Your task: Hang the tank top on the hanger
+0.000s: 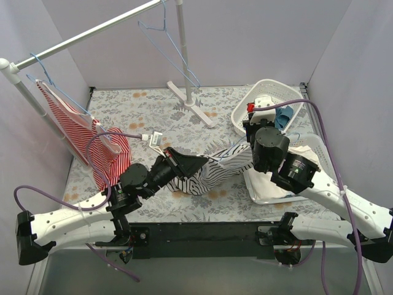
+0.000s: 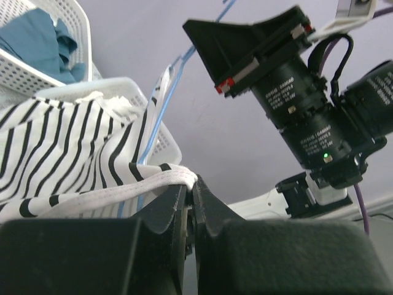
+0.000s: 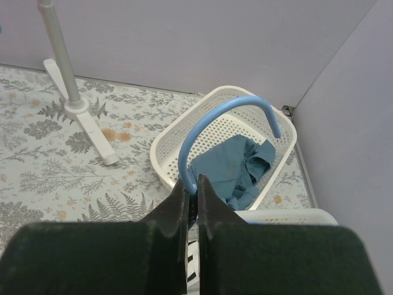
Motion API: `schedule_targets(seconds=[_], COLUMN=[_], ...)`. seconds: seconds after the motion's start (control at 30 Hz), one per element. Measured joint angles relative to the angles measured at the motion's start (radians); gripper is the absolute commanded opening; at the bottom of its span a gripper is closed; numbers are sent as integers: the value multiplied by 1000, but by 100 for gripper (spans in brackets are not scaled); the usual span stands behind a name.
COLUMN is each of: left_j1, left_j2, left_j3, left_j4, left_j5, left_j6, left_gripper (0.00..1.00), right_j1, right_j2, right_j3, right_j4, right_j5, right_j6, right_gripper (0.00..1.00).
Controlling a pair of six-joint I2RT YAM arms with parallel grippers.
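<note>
On my feed the floral desk point(image 1: 147, 117) carried the rack's white foot point(image 1: 198, 109) at the back, a white basket point(image 1: 243, 120) at back right, a second basket point(image 1: 265, 189) just nearer, and the tank top point(image 1: 212, 173) mid-desk.

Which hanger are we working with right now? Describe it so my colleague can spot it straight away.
Find the white basket at the back right. Just in front of it, the fingers of the right gripper pinch the hook of a light-blue wire hanger, whose frame runs into the black-and-white tank top. The other two hang on the rail: a bare one, and one carrying a red-striped garment.
</note>
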Motion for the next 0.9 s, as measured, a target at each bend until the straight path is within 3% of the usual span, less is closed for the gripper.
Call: schedule_targets(seconds=[0.3, 0.73, 0.9], left_j1=[0, 0, 0], left_j2=[-33, -85, -139], left_j3=[9, -97, -167], left_j4=[-27, -64, -95], left_j5=[-100, 42, 30], left_j6=[47, 25, -31], left_gripper=[0, 0, 0], right_j1=[14, 13, 13], right_j2=[15, 36, 40], right_j3=[50, 65, 65], right_j4=[-16, 147, 196], right_j5=[77, 164, 169], right_j6=[24, -154, -194], right_gripper=[1, 1, 1])
